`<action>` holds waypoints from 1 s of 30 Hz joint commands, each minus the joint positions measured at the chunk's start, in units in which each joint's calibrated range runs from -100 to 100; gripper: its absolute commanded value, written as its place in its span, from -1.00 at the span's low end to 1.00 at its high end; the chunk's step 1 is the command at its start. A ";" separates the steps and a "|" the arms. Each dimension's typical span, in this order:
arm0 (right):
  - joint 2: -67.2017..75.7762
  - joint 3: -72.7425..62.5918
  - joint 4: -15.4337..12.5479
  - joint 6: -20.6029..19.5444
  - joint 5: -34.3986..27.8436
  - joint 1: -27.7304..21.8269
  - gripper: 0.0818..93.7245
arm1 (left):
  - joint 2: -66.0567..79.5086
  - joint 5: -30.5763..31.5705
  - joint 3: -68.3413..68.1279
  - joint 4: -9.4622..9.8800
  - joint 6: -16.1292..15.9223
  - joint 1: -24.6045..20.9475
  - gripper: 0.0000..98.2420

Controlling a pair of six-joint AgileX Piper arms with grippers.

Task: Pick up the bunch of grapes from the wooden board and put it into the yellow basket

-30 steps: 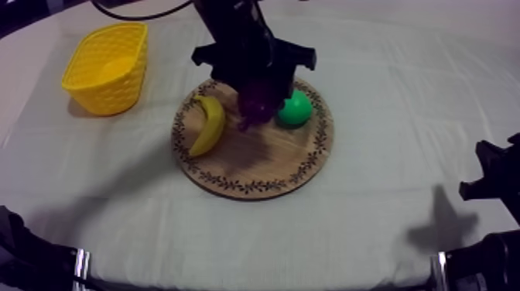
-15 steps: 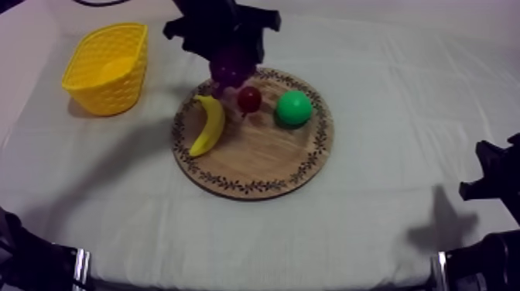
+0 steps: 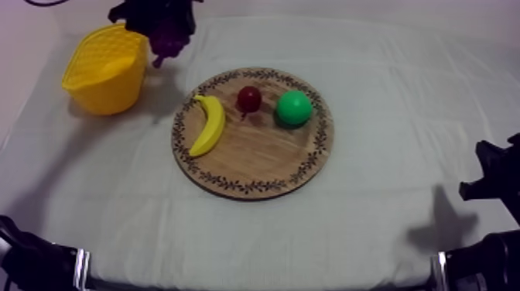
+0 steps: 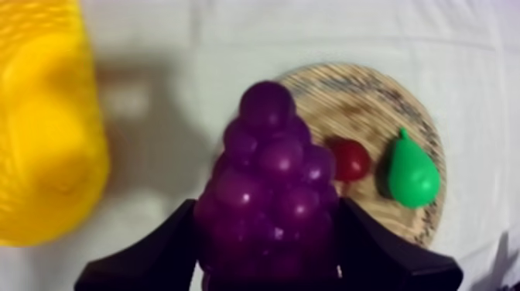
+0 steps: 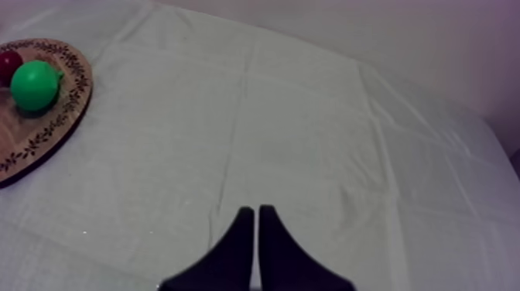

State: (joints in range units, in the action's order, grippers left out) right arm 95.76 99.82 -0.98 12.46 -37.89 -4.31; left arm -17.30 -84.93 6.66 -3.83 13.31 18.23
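Grey-white cloth covers the table, w/ the round wooden board near the middle and the yellow basket at the far left. L gripper hangs up by the basket's right side, fingers clamped on both flanks of the bunch of grapes, which is off the board & held in the air. From the top view the grapes sit just beside the basket's rim, not inside it. The left wrist view shows cloth under them, basket to one side, board to the other. On the board: banana along its left edge, small red fruit toward the far side, green pear near it but apart. R gripper sits low at the table's right, well apart from the board, fingers pressed together in a narrow wedge w/ nothing btwn them, over bare cloth.
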 commanded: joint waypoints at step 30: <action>0.00 -0.04 0.03 -0.03 -0.02 0.02 -0.99 | -5.71 -1.20 4.88 1.33 -5.46 -17.54 -0.09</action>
State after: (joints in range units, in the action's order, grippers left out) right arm 95.76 99.82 -0.98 12.43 -37.89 -4.31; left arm -22.30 -86.10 11.13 -2.51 7.90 0.74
